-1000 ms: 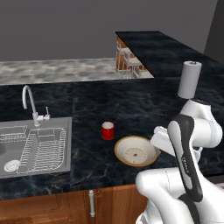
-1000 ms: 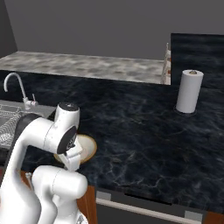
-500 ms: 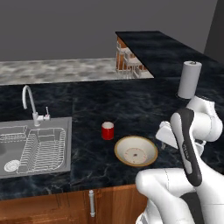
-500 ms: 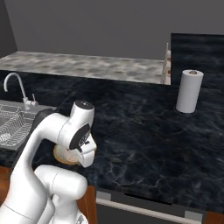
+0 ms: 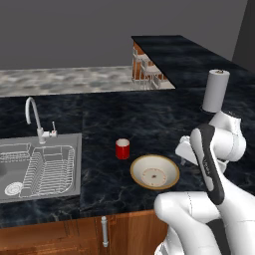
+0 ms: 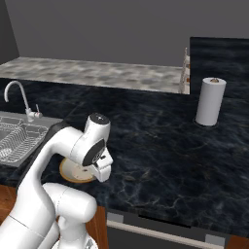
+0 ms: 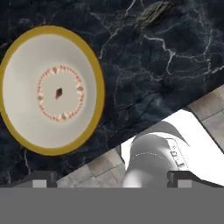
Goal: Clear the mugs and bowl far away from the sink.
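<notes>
cream bowl (image 5: 155, 172) on dark counter (image 5: 99, 119), red mug (image 5: 122, 149) just beside it

Glossy black marble counter (image 5: 149, 119), steel sink (image 5: 60, 191), wooden cabinet front (image 5: 60, 234), smooth cream bowl (image 5: 155, 172).

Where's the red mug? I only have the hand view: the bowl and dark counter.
Observer: The red mug stands upright on the counter, beside the bowl on its sink side, apart from it.
Operator: Is the sink close?
Observer: The sink lies further along the counter, with bare counter between it and the mug.
Operator: Anything on the other side?
Observer: A paper towel roll stands upright, far from the bowl.
</notes>
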